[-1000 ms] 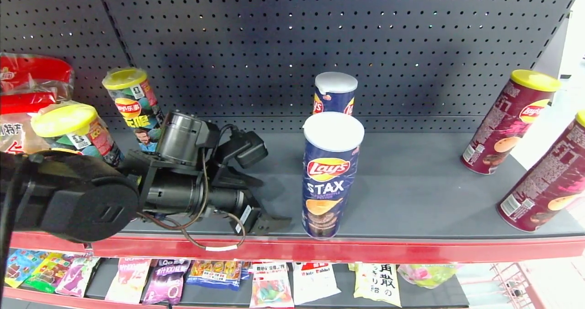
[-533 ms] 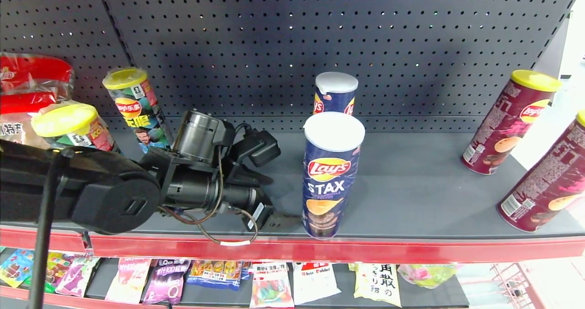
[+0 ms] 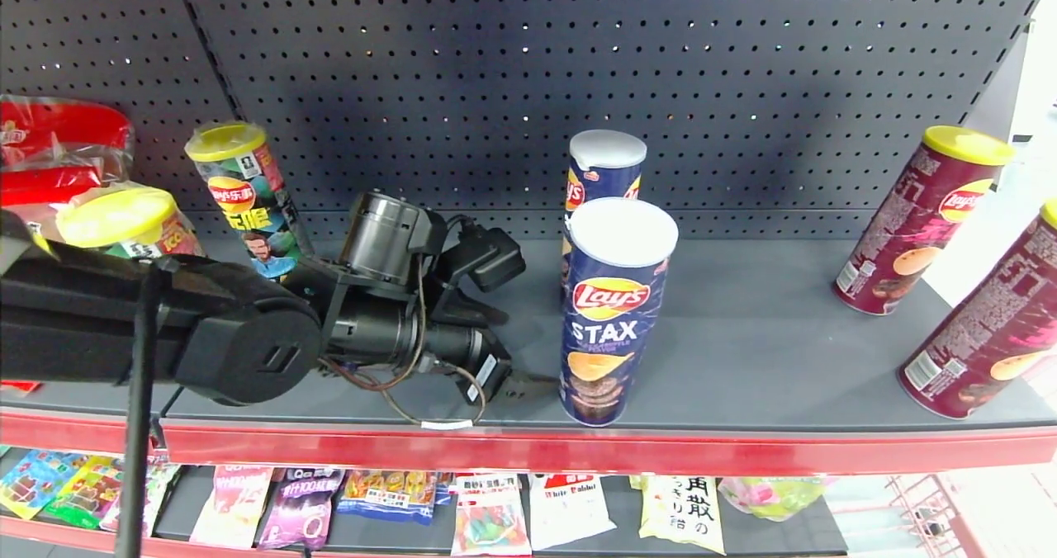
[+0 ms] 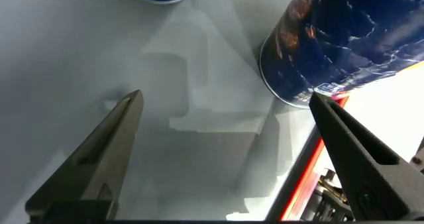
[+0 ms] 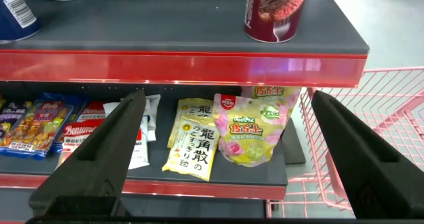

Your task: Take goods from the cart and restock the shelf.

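Observation:
A tall blue chip can with a white lid stands near the front of the grey shelf, and a second blue can is right behind it. My left arm lies across the shelf from the left. Its gripper is low beside the front can's base. In the left wrist view that gripper is open, and the front can's base sits at the tip of one finger; nothing is held between them. The right gripper is open and empty, below the shelf's red front edge.
Two yellow-lidded cans and red bags stand at the shelf's left, and two maroon cans lean at the right. Snack packets lie on the lower shelf. A pink cart is beside the shelf unit.
My left arm has slid rightward along the shelf to the front blue can. The can has shifted slightly right and back, and now covers slightly less of the rear can.

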### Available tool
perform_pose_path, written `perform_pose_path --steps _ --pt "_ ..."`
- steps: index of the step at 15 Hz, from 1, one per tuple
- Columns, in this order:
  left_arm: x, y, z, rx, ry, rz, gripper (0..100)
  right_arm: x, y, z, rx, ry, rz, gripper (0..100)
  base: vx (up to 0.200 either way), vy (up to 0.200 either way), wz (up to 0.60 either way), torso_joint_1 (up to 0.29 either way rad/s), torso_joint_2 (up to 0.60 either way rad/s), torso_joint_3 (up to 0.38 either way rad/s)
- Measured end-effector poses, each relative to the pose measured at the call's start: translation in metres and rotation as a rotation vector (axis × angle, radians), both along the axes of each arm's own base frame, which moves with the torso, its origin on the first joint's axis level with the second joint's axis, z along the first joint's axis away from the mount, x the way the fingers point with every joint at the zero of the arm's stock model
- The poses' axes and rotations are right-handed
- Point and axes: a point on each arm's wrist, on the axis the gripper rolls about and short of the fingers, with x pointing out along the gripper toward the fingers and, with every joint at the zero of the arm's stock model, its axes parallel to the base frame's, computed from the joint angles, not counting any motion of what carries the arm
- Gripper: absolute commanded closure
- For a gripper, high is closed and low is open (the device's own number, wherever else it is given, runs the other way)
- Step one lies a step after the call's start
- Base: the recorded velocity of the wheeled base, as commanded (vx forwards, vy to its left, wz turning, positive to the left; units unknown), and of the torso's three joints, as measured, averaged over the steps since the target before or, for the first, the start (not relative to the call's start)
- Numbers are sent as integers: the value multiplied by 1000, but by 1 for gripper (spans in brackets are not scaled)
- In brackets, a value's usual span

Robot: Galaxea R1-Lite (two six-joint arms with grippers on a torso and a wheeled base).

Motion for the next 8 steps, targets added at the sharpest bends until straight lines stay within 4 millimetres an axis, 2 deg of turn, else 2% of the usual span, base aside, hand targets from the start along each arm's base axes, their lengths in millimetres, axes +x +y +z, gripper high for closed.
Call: perform_pose_path --steps 4,8 --pt "1 -1 -1 3 3 -1 0 0 0 0 0 0 0 0 0 0 0 0 0 0" --pt "-2 9 4 0 -1 32 0 0 0 0 0 0 0 0 0 0 0 0 0 0"
